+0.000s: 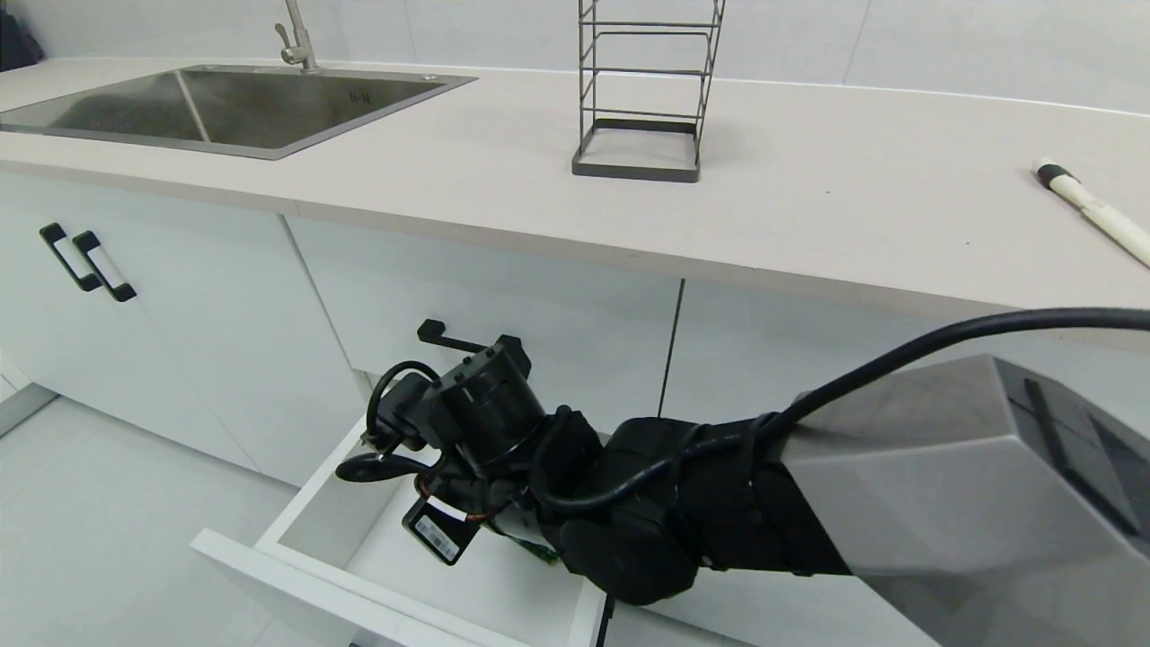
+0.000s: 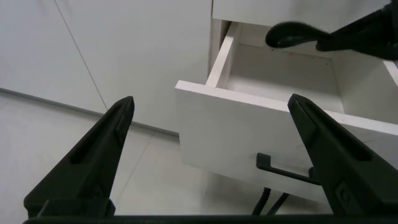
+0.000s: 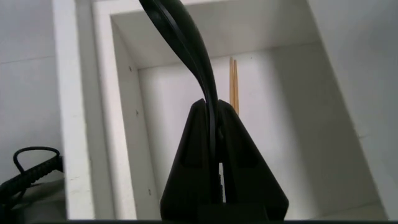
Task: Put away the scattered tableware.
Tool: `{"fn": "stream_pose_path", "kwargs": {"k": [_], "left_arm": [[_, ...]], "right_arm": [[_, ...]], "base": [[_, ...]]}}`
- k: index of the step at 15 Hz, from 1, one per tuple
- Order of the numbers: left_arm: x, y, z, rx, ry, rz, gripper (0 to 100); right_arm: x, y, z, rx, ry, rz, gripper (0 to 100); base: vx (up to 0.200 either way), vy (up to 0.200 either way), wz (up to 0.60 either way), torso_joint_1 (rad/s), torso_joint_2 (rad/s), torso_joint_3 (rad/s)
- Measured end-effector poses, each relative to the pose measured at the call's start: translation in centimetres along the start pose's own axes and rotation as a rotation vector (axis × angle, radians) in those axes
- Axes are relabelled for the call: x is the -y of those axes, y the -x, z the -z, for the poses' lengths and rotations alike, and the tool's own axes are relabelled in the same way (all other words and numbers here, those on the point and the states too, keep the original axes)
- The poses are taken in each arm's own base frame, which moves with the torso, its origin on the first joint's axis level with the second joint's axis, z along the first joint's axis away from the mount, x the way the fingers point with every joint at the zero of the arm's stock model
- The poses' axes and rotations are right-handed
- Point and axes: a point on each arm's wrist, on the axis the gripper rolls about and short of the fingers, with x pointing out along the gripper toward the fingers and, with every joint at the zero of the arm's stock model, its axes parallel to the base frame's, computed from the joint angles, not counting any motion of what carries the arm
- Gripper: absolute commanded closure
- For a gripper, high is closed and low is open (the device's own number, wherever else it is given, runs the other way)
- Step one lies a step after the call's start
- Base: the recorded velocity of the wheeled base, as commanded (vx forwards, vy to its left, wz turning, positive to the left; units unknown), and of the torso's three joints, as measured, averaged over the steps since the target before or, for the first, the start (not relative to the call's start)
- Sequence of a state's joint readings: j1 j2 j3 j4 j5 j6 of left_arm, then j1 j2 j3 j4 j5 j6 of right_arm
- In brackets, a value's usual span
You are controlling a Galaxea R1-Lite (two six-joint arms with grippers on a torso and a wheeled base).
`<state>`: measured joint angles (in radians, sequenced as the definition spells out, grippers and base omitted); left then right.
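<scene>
Chopsticks [image 3: 233, 84] in drawer [image 1: 296, 575] under spoon [image 3: 181, 34] — rack [image 1: 636, 171], sink [image 1: 234, 108] above.

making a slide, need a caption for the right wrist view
The right gripper holds a black spoon above the open drawer, chopsticks lying inside.

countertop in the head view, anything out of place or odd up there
One thing: a cream-handled utensil lies loose, at an angle, near the right end of the countertop, away from the open drawer where the right gripper holds a black spoon. The wire rack stands upright; nothing looks spilled or damaged.
</scene>
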<state>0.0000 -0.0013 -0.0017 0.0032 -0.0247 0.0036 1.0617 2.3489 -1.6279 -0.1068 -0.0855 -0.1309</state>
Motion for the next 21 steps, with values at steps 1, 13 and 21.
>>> {"fn": "stream_pose_path", "kwargs": {"k": [1, 13, 21], "left_arm": [[0.0, 0.0, 0.0, 0.0, 0.0, 0.0, 0], [0.0, 0.0, 0.0, 0.0, 0.0, 0.0, 0], [0.0, 0.0, 0.0, 0.0, 0.0, 0.0, 0]], "right_arm": [[0.1, -0.6, 0.3, -0.002, -0.003, 0.003, 100], [1.6, -6.1, 4.2, -0.049, -0.026, 0.035, 100], [1.6, -8.8, 6.1, -0.074, -0.028, 0.038, 100]], "base": [[0.0, 0.0, 0.0, 0.0, 0.0, 0.0], [0.0, 0.0, 0.0, 0.0, 0.0, 0.0], [0.0, 0.0, 0.0, 0.0, 0.0, 0.0]]}}
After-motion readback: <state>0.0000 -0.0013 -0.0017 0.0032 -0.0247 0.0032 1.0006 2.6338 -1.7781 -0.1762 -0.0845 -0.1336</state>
